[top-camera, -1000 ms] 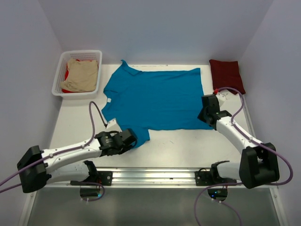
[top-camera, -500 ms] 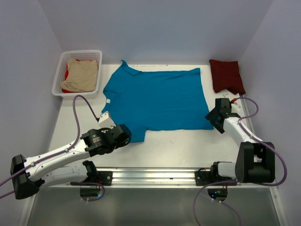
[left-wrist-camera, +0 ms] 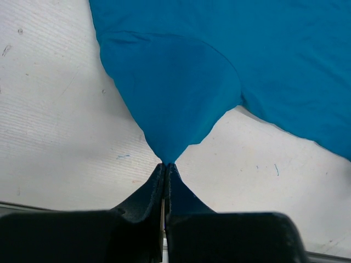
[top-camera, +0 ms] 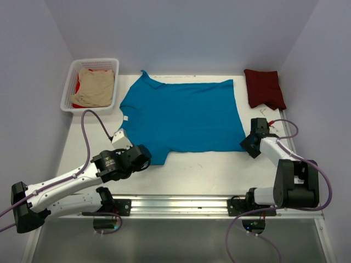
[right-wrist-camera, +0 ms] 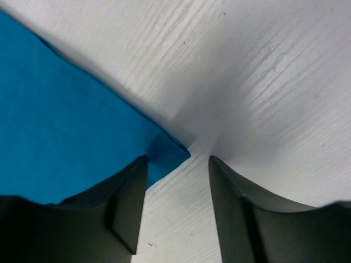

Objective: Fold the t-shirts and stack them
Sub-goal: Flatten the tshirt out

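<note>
A teal-blue t-shirt [top-camera: 181, 115] lies spread flat in the middle of the table, its small white neck label on the left. My left gripper [top-camera: 143, 158] is shut on the tip of the shirt's near sleeve [left-wrist-camera: 170, 104], which stretches taut to the pinch [left-wrist-camera: 165, 163]. My right gripper [top-camera: 245, 143] stands open at the shirt's near right hem corner [right-wrist-camera: 170, 152]; the corner lies between the fingers [right-wrist-camera: 129, 197], not pinched. A folded dark maroon t-shirt [top-camera: 264, 87] lies at the back right. Beige and red t-shirts [top-camera: 94, 86] sit in the basket.
A white lattice basket [top-camera: 69, 93] stands at the back left corner. White walls close in the table on three sides. A metal rail [top-camera: 181, 205] with both arm bases runs along the near edge. A cable loops left of the shirt.
The left gripper has drawn the sleeve tip back and left. The right gripper let go of the hem, then moved slightly right and down to the corner with its jaws apart.
</note>
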Available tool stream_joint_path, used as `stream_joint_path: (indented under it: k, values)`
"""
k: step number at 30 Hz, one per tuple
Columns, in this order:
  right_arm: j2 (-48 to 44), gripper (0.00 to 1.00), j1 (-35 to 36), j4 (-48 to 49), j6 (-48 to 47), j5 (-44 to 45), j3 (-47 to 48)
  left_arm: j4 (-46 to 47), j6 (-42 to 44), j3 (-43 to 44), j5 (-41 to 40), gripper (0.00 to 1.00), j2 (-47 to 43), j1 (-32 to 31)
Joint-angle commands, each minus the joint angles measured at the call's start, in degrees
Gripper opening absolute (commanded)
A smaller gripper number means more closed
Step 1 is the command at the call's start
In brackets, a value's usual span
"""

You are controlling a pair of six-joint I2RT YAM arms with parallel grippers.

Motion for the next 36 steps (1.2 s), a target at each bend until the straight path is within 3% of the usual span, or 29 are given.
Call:
stream_joint_path:
  k: [1, 3, 7, 15, 19, 25, 32, 36]
  values:
    - [-0.96, 0.48, -0.22, 0.74, 1.2, 0.35, -0.23, -1.08, 0.33, 1.68, -3.63, 0.0, -0.17, -0.3]
    - [-0.44, 0.35, -0.22, 1.36, 1.2, 0.35, -0.32, -1.17, 0.33, 1.68, -3.8, 0.0, -0.26, -0.3]
    - [-0.61, 0.2, -0.22, 1.88, 1.03, 0.87, -0.58, -1.34, 0.33, 1.77, -3.89, 0.0, -0.26, -0.3]
    - [-3.69, 0.19, -0.22, 2.76, 0.24, 3.42, -1.46, -1.52, 0.41, 2.03, -4.07, 0.0, 0.44, -0.3]
    - [-2.81, 0.25, -0.22, 2.59, -0.11, 3.86, -1.02, -1.61, 0.68, 2.56, -4.07, 0.0, 0.8, -0.3]
    - [-0.88, 0.21, -0.22, 4.08, 0.06, 3.34, -1.02, -1.96, 0.59, 2.65, -4.24, 0.0, 0.53, -0.3]
    - [1.15, 0.29, -0.22, 4.96, 0.06, 1.84, -1.2, -2.57, -0.11, 2.12, -4.15, 0.0, -0.26, -0.3]
    - [0.88, 0.22, -0.22, 5.05, 0.06, 1.49, -1.37, -2.84, -0.03, 2.12, -4.24, 0.0, -0.43, -0.3]
